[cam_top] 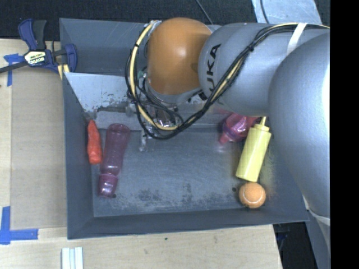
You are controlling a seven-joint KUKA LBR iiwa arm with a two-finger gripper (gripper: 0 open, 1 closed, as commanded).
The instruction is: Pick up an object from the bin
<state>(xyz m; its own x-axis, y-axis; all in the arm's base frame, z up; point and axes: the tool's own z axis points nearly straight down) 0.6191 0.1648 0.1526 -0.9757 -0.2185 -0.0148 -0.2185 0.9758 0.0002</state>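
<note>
The gripper [145, 137] hangs near ten o'clock, just beside the translucent purple plastic bottle [112, 157] lying at nine, probably the handiest pick; whether it is spread or closed, I cannot tell.

The grey arm [263, 66] comes in from the right and bends downward. Its end carries a round orange cover [174, 55], with yellow and black cables [136, 66] looped around it. The gripper [147, 136] hangs just below the cover, pointing down.
</note>
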